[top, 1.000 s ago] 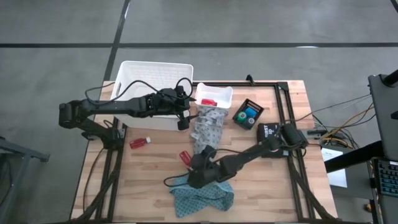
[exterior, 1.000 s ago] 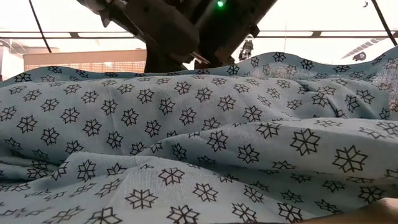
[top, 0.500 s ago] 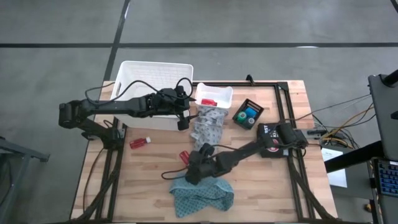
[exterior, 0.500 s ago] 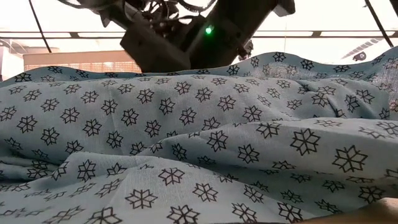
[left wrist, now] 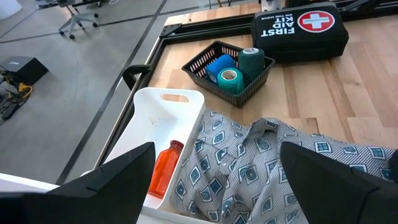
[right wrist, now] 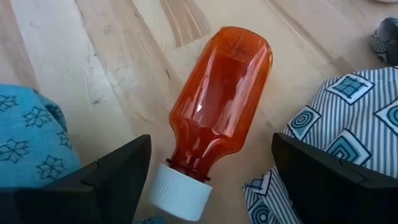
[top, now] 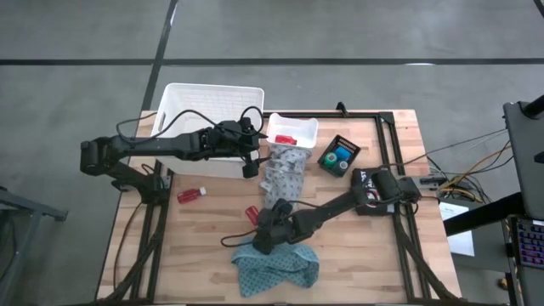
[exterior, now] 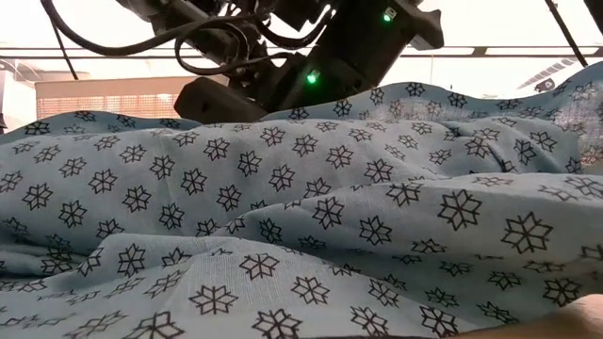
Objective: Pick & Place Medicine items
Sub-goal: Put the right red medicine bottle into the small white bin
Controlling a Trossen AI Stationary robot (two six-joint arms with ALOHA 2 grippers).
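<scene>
A red bottle (right wrist: 217, 99) with a white cap (right wrist: 180, 196) lies on its side on the wood between the teal cloth (top: 276, 268) and the grey patterned cloth (top: 285, 174). My right gripper (right wrist: 210, 144) hovers open over it, one finger on each side, touching nothing; the high view shows this gripper (top: 257, 231) beside the bottle (top: 252, 212). My left gripper (left wrist: 217, 158) waits open above the small white tray (left wrist: 186, 99), where a second red bottle (left wrist: 163, 174) lies. A third red bottle (top: 191, 195) lies at the left. Blue and green containers (left wrist: 230, 68) sit in a black basket.
A large white basket (top: 212, 110) stands at the far left. The black first-aid pouch (left wrist: 301, 28) lies at the right, partly under my right arm in the high view. In the low view the teal cloth (exterior: 301, 245) fills the foreground and hides the table.
My right gripper has sunk toward the red bottle by the teal cloth and shifted a little toward the table's left edge, still open. The bottle and the cloths have stayed where they were.
</scene>
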